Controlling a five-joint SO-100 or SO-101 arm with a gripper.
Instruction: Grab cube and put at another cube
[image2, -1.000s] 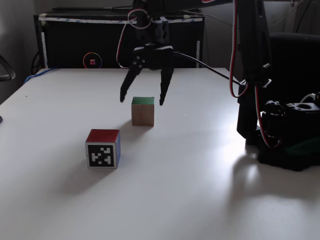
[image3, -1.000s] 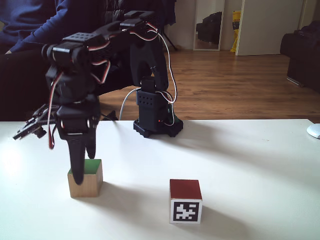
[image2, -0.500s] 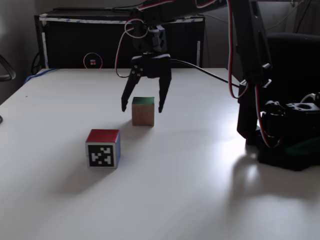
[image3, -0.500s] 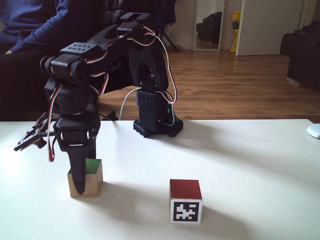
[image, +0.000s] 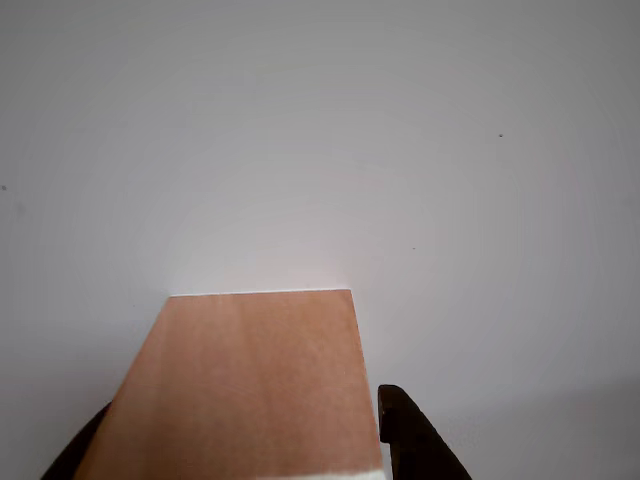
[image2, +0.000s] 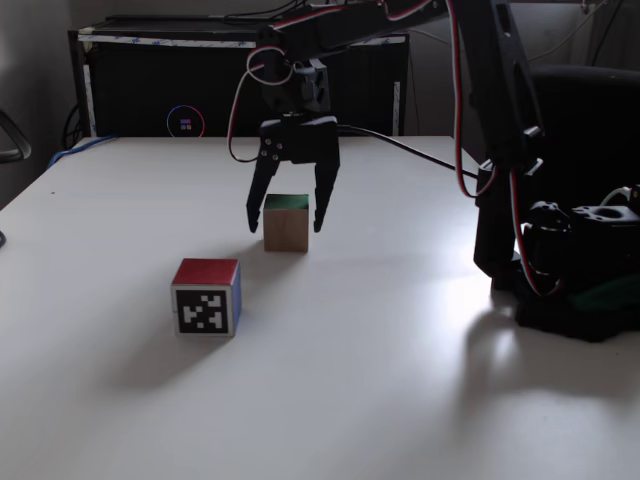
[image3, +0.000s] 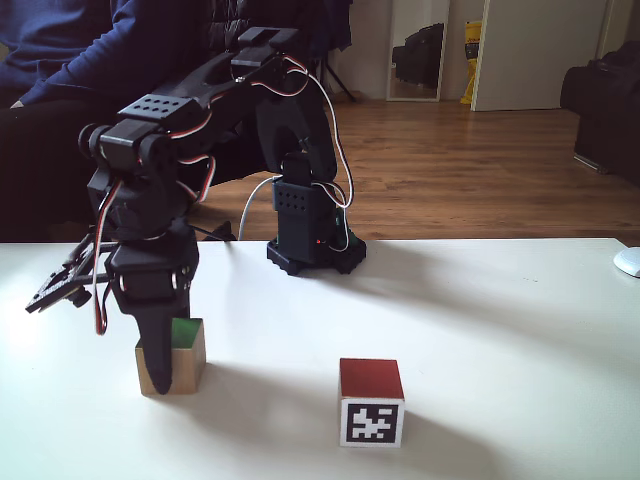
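Other view: the cube (image: 245, 385) fills lower centre w/ a plain wood face; dark fingertips (image: 415, 440) sit at both lower corners beside it, apart, not yet pressing.

A fixed view: gripper (image2: 286, 226) is spread wide, straddling the cube (image2: 286, 222) at upper centre of the table (image2: 400, 370); the other cube (image2: 206, 297) sits nearby, lower left. We'd judge the risk as one finger touching first on closing and skewing or shoving the cube, esp. if off-centre.

Another fixed view: the near finger overlaps the cube (image3: 173, 356) at lower left; other cube (image3: 371, 401) is to its right. Vs 1 s ago, the gripper has dropped a little lower around the cube's sides; both cubes unmoved.
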